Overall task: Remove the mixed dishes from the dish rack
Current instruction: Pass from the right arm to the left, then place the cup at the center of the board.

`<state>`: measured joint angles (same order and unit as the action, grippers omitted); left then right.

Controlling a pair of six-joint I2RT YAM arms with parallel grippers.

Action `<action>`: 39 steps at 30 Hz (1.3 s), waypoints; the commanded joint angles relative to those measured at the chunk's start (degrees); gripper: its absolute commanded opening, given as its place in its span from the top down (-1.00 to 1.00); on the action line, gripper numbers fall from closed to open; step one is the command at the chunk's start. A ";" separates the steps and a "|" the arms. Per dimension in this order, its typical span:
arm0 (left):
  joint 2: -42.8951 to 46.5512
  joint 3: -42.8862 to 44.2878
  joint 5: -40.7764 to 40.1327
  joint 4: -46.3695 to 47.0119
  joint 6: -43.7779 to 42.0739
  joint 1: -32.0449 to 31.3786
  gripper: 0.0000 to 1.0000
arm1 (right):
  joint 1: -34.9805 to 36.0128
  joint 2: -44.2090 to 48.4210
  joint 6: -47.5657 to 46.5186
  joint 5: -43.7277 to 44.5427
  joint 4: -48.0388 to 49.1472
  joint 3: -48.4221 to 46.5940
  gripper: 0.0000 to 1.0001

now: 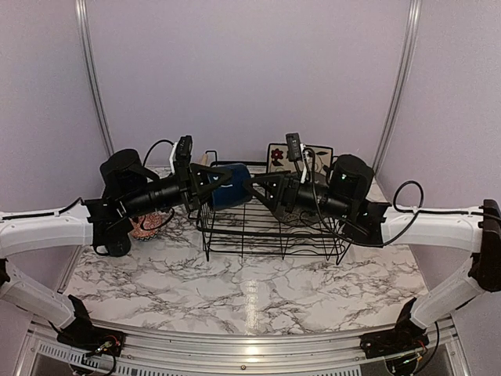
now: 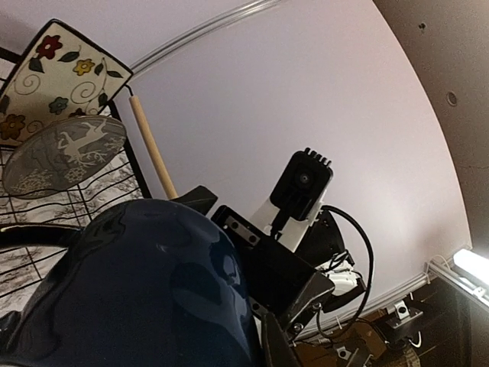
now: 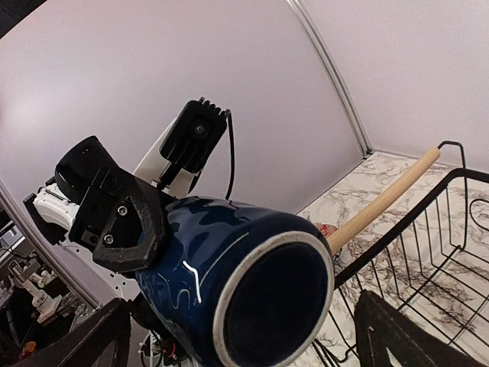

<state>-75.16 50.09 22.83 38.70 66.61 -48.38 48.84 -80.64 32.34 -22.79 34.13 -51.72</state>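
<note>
Left claw (image 1: 221, 186) clamped on dark blue mug (image 1: 236, 191) — held over left end of dish rack (image 1: 275, 235), right claw (image 1: 258, 184) facing its mouth, fingers apart

Yeah, the patterned bowl (image 1: 146, 227) left of the dish rack (image 1: 235, 243) is mostly buried behind the left arm (image 1: 125, 205); the dark blue mug (image 2: 137, 290) at the rack's left end runs off the wrist view's bottom.

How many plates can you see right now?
2: the square floral plate at the far side of the dish rack, and the round grey plate overlapping its front. More may be hidden.
</note>
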 commanded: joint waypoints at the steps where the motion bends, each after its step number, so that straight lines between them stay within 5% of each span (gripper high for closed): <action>1: 8.17 6.72 -10.71 -23.94 -13.49 1.18 1.00 | -0.27 3.38 -6.36 6.74 -9.88 -3.91 -0.97; 8: 14.99 14.70 -33.23 -59.48 -25.73 1.27 1.00 | -0.26 3.98 -12.77 20.29 -27.24 -9.21 -0.97; 14: 18.02 13.89 -40.38 -74.83 -26.26 1.27 1.00 | -0.24 3.41 -18.39 33.44 -38.56 -12.25 -0.97; 20: 15.91 9.82 -44.18 -84.33 -23.87 1.33 1.00 | -0.59 4.63 -19.58 35.53 -39.65 -11.95 -0.97; 28: 8.37 3.88 -47.35 -87.54 -21.86 2.08 1.00 | -0.70 5.70 -19.63 35.52 -39.25 -11.37 -0.97; 39: 0.07 -0.45 -41.69 -76.33 -26.40 10.01 1.00 | -0.92 8.50 -20.50 38.25 -41.66 -10.69 -0.97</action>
<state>-72.69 50.06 -19.40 -42.37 42.76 -39.86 48.36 -73.97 12.97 13.30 -4.80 -61.89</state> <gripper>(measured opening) 0.086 0.985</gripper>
